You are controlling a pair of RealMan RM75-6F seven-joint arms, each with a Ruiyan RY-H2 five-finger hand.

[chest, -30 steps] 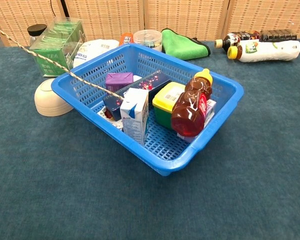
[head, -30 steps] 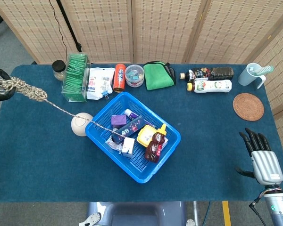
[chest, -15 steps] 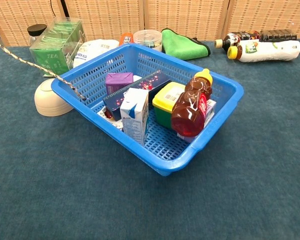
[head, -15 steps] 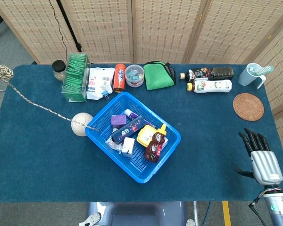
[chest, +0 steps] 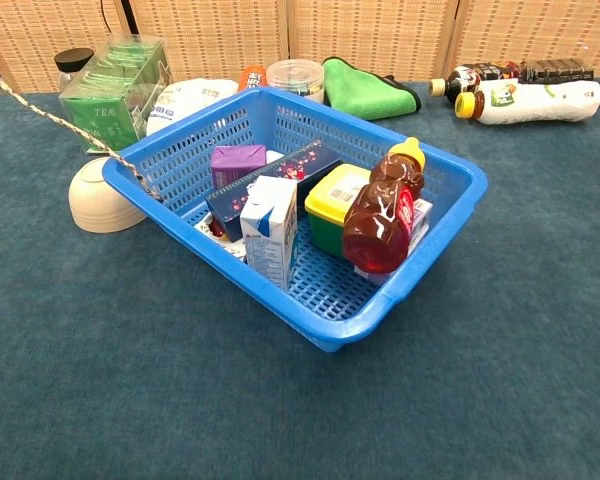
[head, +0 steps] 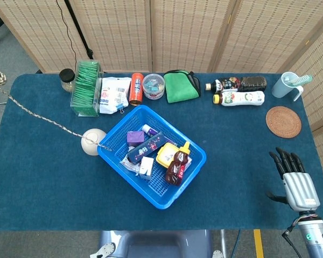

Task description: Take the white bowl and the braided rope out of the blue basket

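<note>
Both task things are nearly out — the white bowl (head: 92,142) sits upturned beside the blue basket (head: 196,161), the braided rope (head: 37,115) trails over its rim toward the unseen left hand — so draw sideways gently; right hand (head: 297,183) idle, fingers spread.

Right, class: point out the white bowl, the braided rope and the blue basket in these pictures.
white bowl (chest: 102,196), chest view, on its upturned side wall.
braided rope (head: 40,116), head view, on the stretched middle length.
blue basket (chest: 404,282), chest view, on its near right rim.
</note>
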